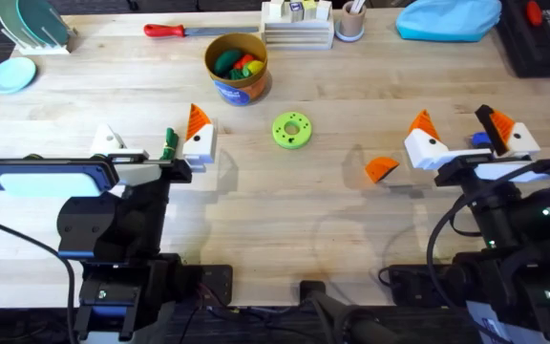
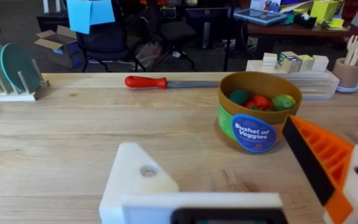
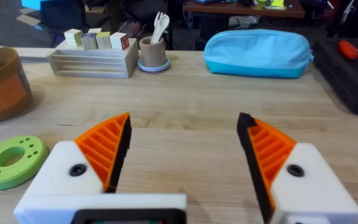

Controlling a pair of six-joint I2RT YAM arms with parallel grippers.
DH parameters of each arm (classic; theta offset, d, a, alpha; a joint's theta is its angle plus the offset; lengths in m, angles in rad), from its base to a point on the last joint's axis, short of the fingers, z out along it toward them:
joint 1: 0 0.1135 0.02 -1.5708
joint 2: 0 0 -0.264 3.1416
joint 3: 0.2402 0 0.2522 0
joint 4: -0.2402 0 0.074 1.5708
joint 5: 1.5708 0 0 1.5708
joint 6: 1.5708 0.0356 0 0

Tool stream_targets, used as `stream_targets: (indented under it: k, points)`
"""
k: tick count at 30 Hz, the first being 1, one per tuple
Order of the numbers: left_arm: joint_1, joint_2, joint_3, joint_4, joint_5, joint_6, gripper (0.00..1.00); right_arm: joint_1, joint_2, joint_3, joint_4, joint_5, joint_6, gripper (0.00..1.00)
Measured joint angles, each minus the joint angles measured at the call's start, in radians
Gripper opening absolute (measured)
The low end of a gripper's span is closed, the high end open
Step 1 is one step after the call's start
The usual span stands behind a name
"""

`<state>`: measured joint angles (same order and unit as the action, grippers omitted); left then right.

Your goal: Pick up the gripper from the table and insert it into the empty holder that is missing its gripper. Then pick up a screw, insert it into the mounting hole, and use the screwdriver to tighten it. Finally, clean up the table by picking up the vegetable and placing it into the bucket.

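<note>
A pale wooden table (image 1: 285, 220) spreads before me. My right gripper (image 1: 460, 138) sits wide open and holds nothing, both white blocky fingers tipped with ribbed orange wedges. My left gripper (image 1: 156, 143) is also open and empty: one finger carries its orange wedge, while the other, the holder (image 1: 110, 139), is plain cream-white plastic. The round yellow-orange bucket (image 1: 238, 69) stands farther out, near the table's middle. The knobbly dark-green vegetable (image 1: 170, 143) lies in the bucket. The loose orange gripper (image 1: 381, 169) rests just beside my right gripper, toward the middle.
</note>
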<state>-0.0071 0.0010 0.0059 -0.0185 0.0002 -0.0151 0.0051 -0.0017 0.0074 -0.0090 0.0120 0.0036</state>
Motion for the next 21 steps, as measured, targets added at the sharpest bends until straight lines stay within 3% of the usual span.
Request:
stream_targets:
  k: [13,17,21]
  points:
    - [0.000,0.000,0.001,-0.007,-0.001,0.000,0.991,0.000,0.000,0.003,-0.015,0.002,0.004,0.991]
    - [0.000,0.001,0.047,-0.163,-0.005,0.000,0.991,0.000,0.008,0.065,-0.146,-0.001,0.039,0.992]
    - [0.000,0.053,0.230,-0.448,-0.040,0.000,0.991,0.000,0.084,0.201,-0.355,0.018,0.054,0.992]
